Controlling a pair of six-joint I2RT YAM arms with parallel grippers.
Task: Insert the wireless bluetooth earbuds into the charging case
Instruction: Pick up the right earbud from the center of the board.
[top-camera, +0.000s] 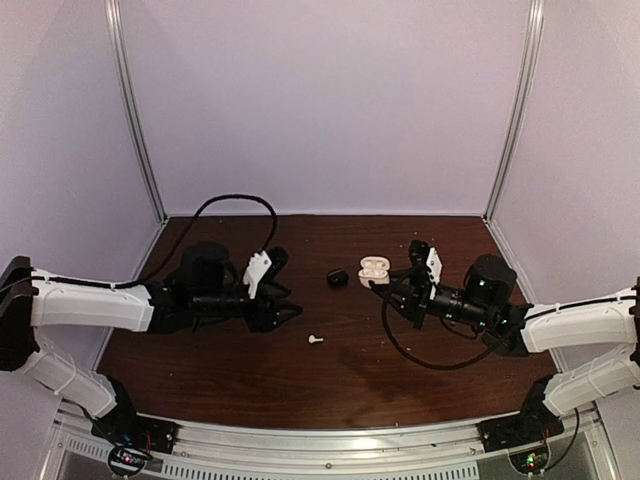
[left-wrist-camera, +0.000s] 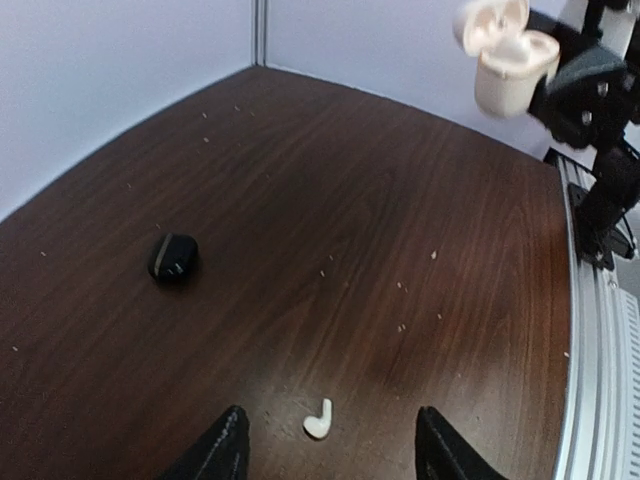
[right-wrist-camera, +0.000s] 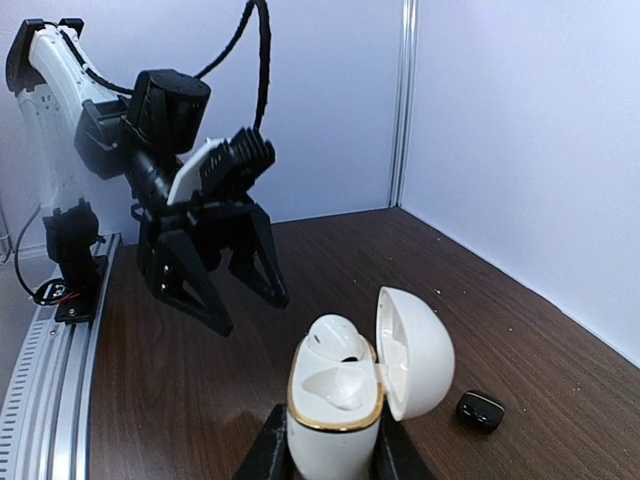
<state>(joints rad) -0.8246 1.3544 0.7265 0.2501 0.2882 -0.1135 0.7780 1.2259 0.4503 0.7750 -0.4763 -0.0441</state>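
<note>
Right wrist view: right end effector (right-wrist-camera: 328, 452) grips the open white charging case (right-wrist-camera: 335, 400); left end effector (left-wrist-camera: 333, 440), half-open and empty, hangs over a white earbud (left-wrist-camera: 318, 420).

a lone earbud (top-camera: 316, 339) lies near the middle of the table (top-camera: 300, 390), just right of the left gripper (top-camera: 292, 303). behind it, toward the far edge, sits a small pod (top-camera: 337, 278). right of the pod, the charging case (top-camera: 373, 268) sits between the right gripper (top-camera: 380, 280) fingers.
</note>
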